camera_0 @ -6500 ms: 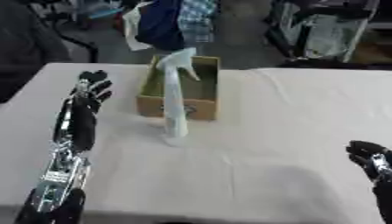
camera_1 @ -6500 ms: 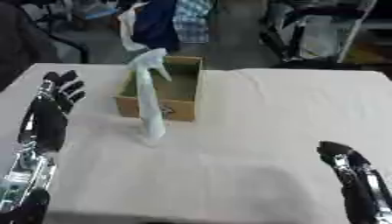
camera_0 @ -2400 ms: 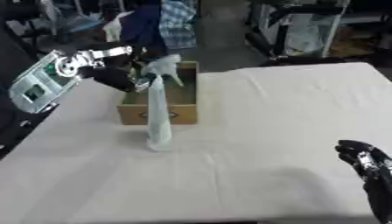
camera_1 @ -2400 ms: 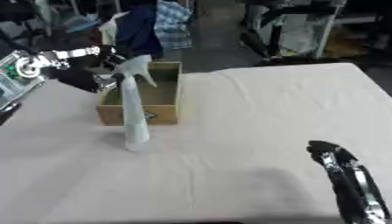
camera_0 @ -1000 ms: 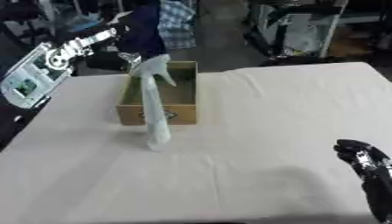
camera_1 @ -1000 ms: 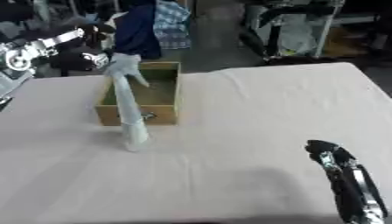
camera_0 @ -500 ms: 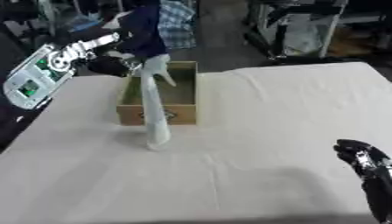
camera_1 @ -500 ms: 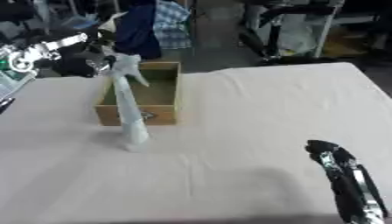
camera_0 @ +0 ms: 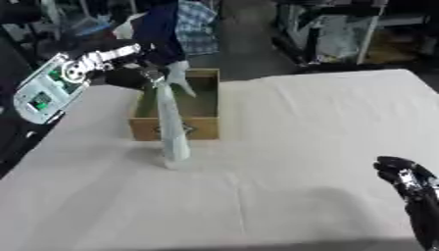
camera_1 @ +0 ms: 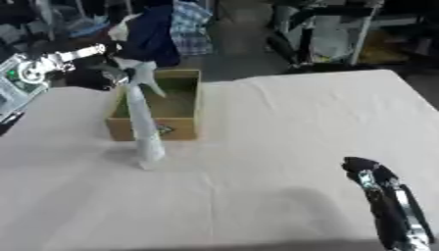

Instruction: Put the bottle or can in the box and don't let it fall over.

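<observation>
On the white table [camera_0: 283, 147], left hand [camera_0: 133, 77] fingers touch the bottle [camera_0: 171, 127] top; closure unclear

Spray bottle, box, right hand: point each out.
spray bottle [camera_0: 172, 128], left eye view, mid body.
box [camera_0: 209, 107], left eye view, right wall.
right hand [camera_1: 367, 175], right eye view, back of the hand.

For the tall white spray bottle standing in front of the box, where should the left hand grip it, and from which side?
Probably the narrow neck just under the trigger head of the spray bottle, approached from the robot's left, where the left hand already is. The bottle stands upright, tall and slim, just in front of the cardboard box, so a low grip looks likelier to tip it.
</observation>
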Controlling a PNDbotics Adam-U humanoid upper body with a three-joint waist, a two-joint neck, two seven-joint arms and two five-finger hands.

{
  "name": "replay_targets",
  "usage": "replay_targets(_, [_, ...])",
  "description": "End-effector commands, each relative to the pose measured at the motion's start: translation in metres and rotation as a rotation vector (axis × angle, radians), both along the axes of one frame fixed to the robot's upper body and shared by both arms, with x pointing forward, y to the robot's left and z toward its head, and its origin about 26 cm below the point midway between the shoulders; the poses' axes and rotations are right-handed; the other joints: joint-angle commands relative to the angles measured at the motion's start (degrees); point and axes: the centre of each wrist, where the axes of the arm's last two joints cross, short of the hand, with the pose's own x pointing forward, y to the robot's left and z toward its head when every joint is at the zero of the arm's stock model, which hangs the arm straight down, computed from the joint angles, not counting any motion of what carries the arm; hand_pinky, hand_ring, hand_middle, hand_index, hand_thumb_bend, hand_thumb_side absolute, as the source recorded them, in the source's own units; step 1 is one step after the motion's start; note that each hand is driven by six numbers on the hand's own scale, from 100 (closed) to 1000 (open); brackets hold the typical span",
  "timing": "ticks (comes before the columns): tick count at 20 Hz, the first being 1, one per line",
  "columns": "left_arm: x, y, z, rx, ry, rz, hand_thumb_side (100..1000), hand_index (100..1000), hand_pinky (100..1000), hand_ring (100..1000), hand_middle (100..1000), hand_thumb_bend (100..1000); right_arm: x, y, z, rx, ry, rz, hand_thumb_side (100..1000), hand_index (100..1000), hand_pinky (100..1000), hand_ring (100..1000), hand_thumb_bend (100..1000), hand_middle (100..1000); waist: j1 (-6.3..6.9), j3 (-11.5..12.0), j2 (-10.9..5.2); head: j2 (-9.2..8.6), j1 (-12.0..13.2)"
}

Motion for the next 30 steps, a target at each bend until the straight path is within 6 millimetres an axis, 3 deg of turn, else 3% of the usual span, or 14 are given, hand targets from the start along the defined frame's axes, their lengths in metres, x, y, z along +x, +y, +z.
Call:
replay_targets(1, [0.003,0.000,0.012,0.010,-0.028,0.000,509,950,931,969,992,100,0.003,-0.003,0.006,-0.012,-0.020,0.007,635,721,882,806,100,736,-0.17,0.0,-0.55,-0.18,-0.1])
replay_targets(14, [0.007,-0.008,0.004,0.021,0.011,-0.031,450,935,896,913,934,100,0.003,-0.002,0.006,-0.012,-0.020,0.012,636,721,883,806,100,736,-0.18,0.0,-0.46,-0.22,-0.2])
replay_targets(19, [0.008,-0.009,0.001,0.029,0.024,-0.038,376,930,881,898,919,100,0.003,-0.002,0.006,-0.013,-0.020,0.012,635,721,883,806,100,736,-0.22,0.0,-0.48,-0.28,-0.2])
replay_targets(20, [0.008,-0.009,0.001,0.030,0.024,-0.038,314,924,871,888,909,100,0.004,-0.002,0.006,-0.013,-0.020,0.011,636,722,883,806,100,736,-0.22,0.0,-0.47,-0.30,-0.2])
replay_targets(22, [0.008,-0.009,0.001,0.031,0.024,-0.037,271,912,857,875,897,100,0.004,-0.002,0.006,-0.012,-0.020,0.012,637,722,883,806,100,736,-0.21,0.0,-0.47,-0.31,-0.2])
replay_targets(30, [0.009,-0.010,0.000,0.030,0.018,-0.037,281,849,781,793,812,100,0.003,-0.002,0.006,-0.011,-0.019,0.008,638,722,883,806,100,736,-0.22,-0.1,-0.41,-0.32,-0.2])
